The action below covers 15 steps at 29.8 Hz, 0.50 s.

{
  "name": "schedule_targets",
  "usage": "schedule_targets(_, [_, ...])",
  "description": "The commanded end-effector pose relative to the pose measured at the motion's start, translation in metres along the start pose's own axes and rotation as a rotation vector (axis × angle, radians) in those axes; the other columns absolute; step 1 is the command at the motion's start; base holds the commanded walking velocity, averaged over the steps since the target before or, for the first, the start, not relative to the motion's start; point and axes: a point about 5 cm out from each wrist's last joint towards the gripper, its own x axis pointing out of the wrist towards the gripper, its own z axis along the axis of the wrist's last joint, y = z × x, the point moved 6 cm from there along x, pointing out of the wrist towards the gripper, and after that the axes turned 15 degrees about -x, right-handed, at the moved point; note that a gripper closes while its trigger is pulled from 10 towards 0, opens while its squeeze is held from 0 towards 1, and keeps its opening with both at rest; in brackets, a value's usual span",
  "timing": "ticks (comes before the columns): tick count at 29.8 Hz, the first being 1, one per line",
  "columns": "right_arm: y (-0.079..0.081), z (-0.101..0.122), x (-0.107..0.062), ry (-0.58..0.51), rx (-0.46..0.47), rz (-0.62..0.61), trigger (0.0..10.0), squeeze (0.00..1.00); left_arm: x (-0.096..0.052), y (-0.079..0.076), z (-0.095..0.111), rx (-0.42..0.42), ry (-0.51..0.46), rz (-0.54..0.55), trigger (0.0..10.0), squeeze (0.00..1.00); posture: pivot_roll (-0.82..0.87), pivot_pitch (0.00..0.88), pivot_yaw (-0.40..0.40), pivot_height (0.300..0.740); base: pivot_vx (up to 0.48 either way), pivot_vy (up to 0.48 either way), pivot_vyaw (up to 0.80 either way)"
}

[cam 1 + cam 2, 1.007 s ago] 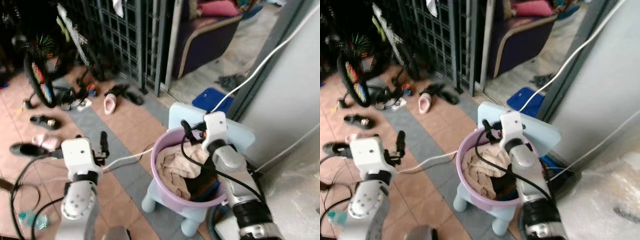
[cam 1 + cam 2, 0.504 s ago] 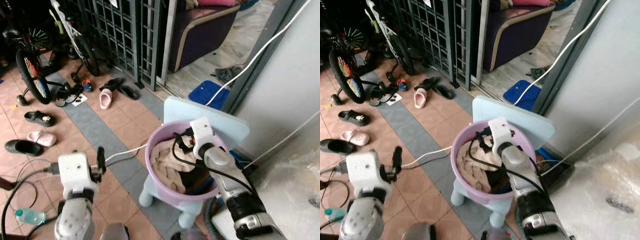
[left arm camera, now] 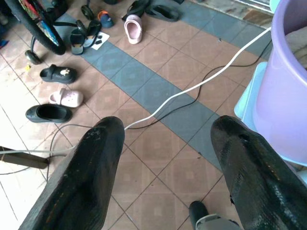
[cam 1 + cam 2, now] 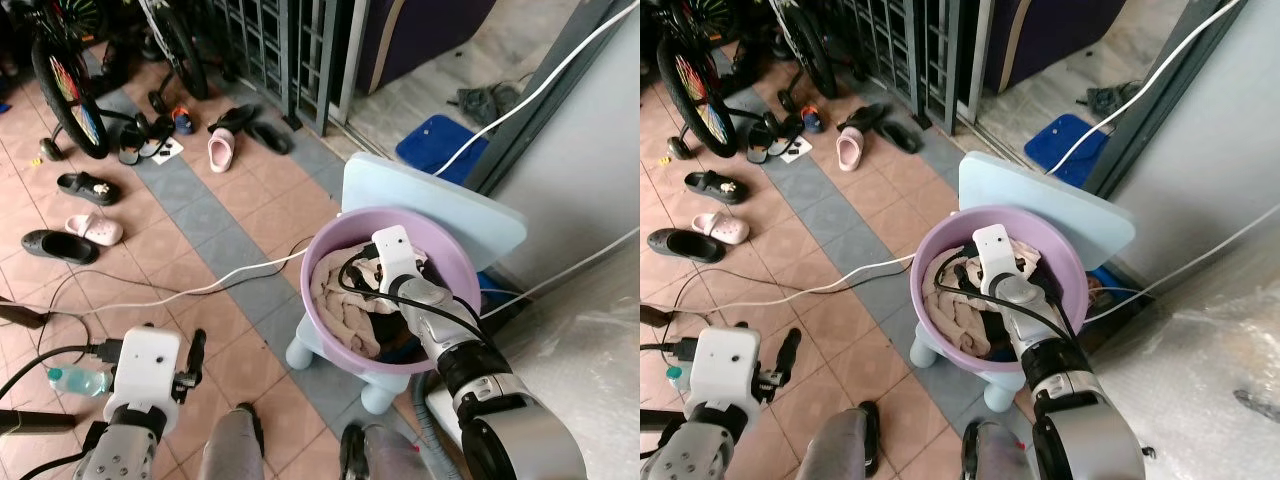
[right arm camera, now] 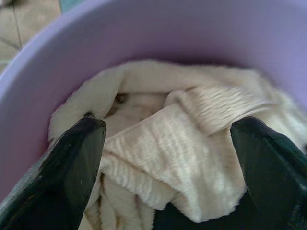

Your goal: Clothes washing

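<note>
Tiled floor [image 4: 200, 215], metal gate [image 4: 290, 40]

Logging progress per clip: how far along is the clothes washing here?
Early. Done: the right gripper is down inside the purple basin, jaws open around the cream garment. In hand: nothing gripped yet. Left: closing on the cloth, lifting it out and washing it. The left gripper hangs idle over the floor tiles.

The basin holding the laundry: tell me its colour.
The basin is pale purple (lilac), clearest in the left eye view.
</note>
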Motion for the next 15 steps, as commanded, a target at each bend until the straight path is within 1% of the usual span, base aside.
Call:
schedule_targets(1, [0.007,-0.010,0.002,0.043,-0.006,0.012,10.0,0.41,-0.007,-0.004,0.002,-0.005,0.011,-0.018,10.0,0.00,0.29,0.378,-0.038,0.740,0.000,0.000,0.00])
schedule_targets(3, [0.010,-0.011,0.003,0.053,-0.010,0.018,10.0,0.41,-0.009,-0.006,0.002,-0.006,0.014,-0.020,10.0,0.00,0.29,0.378,-0.038,0.740,0.000,0.000,0.00])
schedule_targets(4, [0.018,-0.004,0.006,0.048,-0.047,0.032,10.0,0.00,-0.016,-0.012,0.000,-0.022,0.026,-0.023,10.0,0.00,0.30,0.405,-0.050,0.740,0.000,0.000,0.00])
schedule_targets(6, [0.020,-0.001,0.007,0.046,-0.063,0.033,10.0,0.00,-0.018,-0.014,0.000,-0.028,0.031,-0.023,10.0,0.00,0.30,0.405,-0.050,0.740,0.000,0.000,0.00])
schedule_targets(8, [0.022,0.007,0.009,0.042,-0.102,0.015,10.0,0.00,-0.026,-0.019,-0.001,-0.040,0.042,-0.023,10.0,0.00,0.31,0.421,-0.060,0.740,0.000,0.000,0.00])
schedule_targets(9, [0.020,0.014,0.011,0.038,-0.161,-0.021,4.9,0.00,-0.033,-0.021,-0.001,-0.048,0.049,-0.024,10.0,0.00,0.32,0.427,-0.065,0.740,0.000,0.000,0.00])
schedule_targets(10, [0.018,0.015,0.011,0.037,-0.184,-0.035,4.9,0.00,-0.034,-0.021,-0.001,-0.050,0.051,-0.025,10.0,0.00,0.32,0.427,-0.065,0.740,0.000,0.000,0.00])
schedule_targets(11, [0.018,0.015,0.011,0.037,-0.184,-0.035,4.9,0.00,-0.034,-0.021,-0.001,-0.050,0.051,-0.025,10.0,0.00,0.32,0.427,-0.065,0.740,0.000,0.000,0.00])
schedule_targets(12, [0.016,0.016,0.011,0.046,-0.218,-0.057,0.0,0.00,-0.037,-0.020,-0.001,-0.049,0.056,-0.017,10.0,0.00,0.33,0.435,-0.068,0.740,0.000,0.000,0.00])
schedule_targets(14, [0.016,0.016,0.011,0.046,-0.218,-0.057,0.0,0.00,-0.037,-0.020,-0.001,-0.049,0.056,-0.017,10.0,0.00,0.33,0.435,-0.068,0.740,0.000,0.000,0.00])
schedule_targets(15, [0.016,0.016,0.011,0.051,-0.247,-0.066,0.0,0.00,-0.039,-0.018,-0.001,-0.047,0.059,-0.010,10.0,0.00,0.33,0.439,-0.070,0.740,0.000,0.000,0.00])
